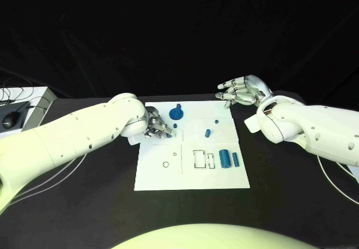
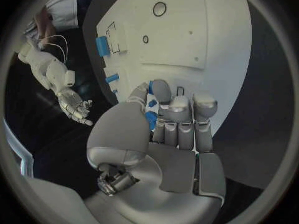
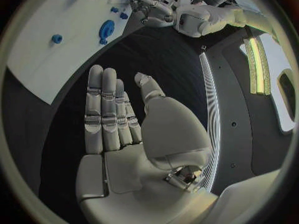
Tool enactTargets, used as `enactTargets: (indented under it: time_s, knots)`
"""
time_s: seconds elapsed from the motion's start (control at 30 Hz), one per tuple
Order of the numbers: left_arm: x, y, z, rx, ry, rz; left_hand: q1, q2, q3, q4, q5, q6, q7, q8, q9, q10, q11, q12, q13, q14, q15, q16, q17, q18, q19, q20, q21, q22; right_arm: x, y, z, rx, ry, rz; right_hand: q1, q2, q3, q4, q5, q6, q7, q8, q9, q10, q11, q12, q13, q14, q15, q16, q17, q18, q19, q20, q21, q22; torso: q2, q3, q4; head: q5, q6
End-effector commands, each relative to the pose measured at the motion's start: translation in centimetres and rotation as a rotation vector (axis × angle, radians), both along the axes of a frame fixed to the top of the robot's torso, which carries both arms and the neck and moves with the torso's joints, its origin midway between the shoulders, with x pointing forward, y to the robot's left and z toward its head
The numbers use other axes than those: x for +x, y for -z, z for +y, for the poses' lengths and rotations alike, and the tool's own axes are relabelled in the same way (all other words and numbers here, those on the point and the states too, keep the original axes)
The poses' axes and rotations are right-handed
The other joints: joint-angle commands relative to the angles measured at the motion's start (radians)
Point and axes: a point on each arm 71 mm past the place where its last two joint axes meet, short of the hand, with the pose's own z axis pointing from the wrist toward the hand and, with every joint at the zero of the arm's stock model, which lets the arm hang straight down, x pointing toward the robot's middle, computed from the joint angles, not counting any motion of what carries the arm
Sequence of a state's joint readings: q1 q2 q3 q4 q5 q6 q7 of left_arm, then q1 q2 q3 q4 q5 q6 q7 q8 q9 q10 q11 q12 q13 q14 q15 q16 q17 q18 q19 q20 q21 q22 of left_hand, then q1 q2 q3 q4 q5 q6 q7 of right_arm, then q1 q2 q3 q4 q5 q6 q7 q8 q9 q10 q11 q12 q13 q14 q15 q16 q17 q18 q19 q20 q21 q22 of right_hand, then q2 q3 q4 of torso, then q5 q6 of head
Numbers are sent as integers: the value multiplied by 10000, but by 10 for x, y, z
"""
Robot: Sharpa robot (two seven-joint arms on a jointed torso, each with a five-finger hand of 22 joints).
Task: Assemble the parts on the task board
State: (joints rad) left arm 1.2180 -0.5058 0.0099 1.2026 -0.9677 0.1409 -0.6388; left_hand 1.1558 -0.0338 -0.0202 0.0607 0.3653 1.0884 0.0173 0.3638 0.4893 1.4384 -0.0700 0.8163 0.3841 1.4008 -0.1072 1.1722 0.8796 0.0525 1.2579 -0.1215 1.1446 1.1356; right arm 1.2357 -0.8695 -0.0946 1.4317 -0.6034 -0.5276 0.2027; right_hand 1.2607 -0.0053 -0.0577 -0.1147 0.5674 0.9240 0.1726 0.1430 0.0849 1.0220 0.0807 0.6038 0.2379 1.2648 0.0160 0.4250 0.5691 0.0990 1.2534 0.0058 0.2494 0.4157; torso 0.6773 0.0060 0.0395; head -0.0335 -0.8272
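The left hand [image 1: 157, 127] sits over the left edge of the board [image 1: 191, 176], fingers curled down, pinching a small blue part [image 2: 151, 115] between thumb and fingers, as the left wrist view shows. The blue gear [image 1: 176, 113] lies just beyond this hand, toward the board's far edge, with a small blue peg [image 1: 175, 125] close beside the fingertips. Toward the robot from the hand the board is bare save for two small ring outlines [image 1: 165, 164], so there is free room to carry the part that way.

At the board's middle stand two more small blue pieces, one [image 1: 207, 133] upright near the centre and a smaller one [image 1: 216, 121] beyond it. Nearer the robot, right of centre, two blue cylinders [image 1: 223, 158] lie side by side next to rectangular slot outlines [image 1: 199, 159], their long axes running from the robot outward.

The right hand [image 1: 239, 91] is raised off the far right corner of the board, over the worktop [image 1: 284, 192], fingers apart and holding nothing. It is the nearer hand to the cylinders; the left is nearer the gear. I judge the next move to be seating the pinched part.
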Motion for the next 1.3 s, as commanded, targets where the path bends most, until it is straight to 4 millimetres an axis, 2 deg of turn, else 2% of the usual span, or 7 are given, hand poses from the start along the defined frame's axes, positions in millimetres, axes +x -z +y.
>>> enactTargets:
  time_s: [0.03,0.23,0.5,0.67,0.83,1.03,1.3]
  knots:
    - [-2,1,-3,58,258,113,-4,-180,148,99,8,12,-19,-45,-104,-5,-26,-33,46,11,-35,-38,5,23,-8,-56,-58,21,0,0,2,-41,-159,-28,-66,31,14,-41,52,-18,73,-20,-14,-63,6,-57,-12,-9,25,-35,-15,-117,-77,-21,22,-9,-4,0,9,11,-10]
    - [-4,1,-5,51,336,126,104,-411,879,270,38,138,100,-594,-601,-25,21,-51,107,12,-5,-41,11,43,-1,-29,-69,51,0,0,2,-39,-167,-28,-66,31,14,-41,52,-18,73,-20,-14,-63,6,-57,-12,-9,25,-35,-15,-117,-77,-21,22,-9,-5,1,8,26,-21]
    - [-4,2,-6,58,375,142,-23,-1007,2919,303,35,524,153,-1381,-1144,-53,40,-89,242,7,7,-59,20,58,10,-14,-89,91,0,0,2,-39,-174,-24,-66,31,14,-41,52,-18,73,-20,-14,-63,6,-57,-12,-9,25,-35,-15,-117,-77,-21,22,-9,0,3,-8,32,-23]
    - [-5,1,-7,6,360,85,-157,-1047,3690,87,33,573,164,-1535,-1188,-58,41,-134,304,6,5,-83,5,61,1,-14,-120,92,0,0,2,-40,-178,-17,-66,31,14,-41,52,-18,73,-20,-14,-63,6,-57,-12,-9,25,-35,-15,-117,-77,-21,22,-9,5,-2,-2,26,-5]
    - [-4,0,-7,-171,283,5,-349,-911,4366,-241,18,542,174,-1547,-1141,-47,31,-170,336,9,6,-97,-10,59,1,-17,-139,94,0,0,2,-40,-192,-1,-80,32,15,-32,62,-15,70,-22,-15,-58,4,-52,-10,2,21,-31,-14,-116,-75,-24,45,-22,6,4,0,32,-6]
    - [-4,-1,-8,-453,243,19,-723,-589,5095,-1114,35,422,153,-1415,-922,3,40,-219,359,19,28,-92,-27,43,-15,4,-140,126,0,1,2,-42,-206,25,-80,32,15,-32,62,-15,70,-22,-15,-58,4,-52,-10,2,21,-31,-14,-116,-75,-24,45,-22,0,6,-2,36,-14]
    - [-4,-1,-8,-935,65,214,-1070,-228,6053,-1949,105,485,113,-1314,-739,111,43,-267,294,28,59,-54,-42,41,-45,45,-115,174,0,3,3,-49,-223,80,-81,44,22,-25,80,-14,70,-23,-15,-59,2,-50,-9,1,22,-30,-13,-117,-81,-24,49,-29,1,7,0,38,-24]
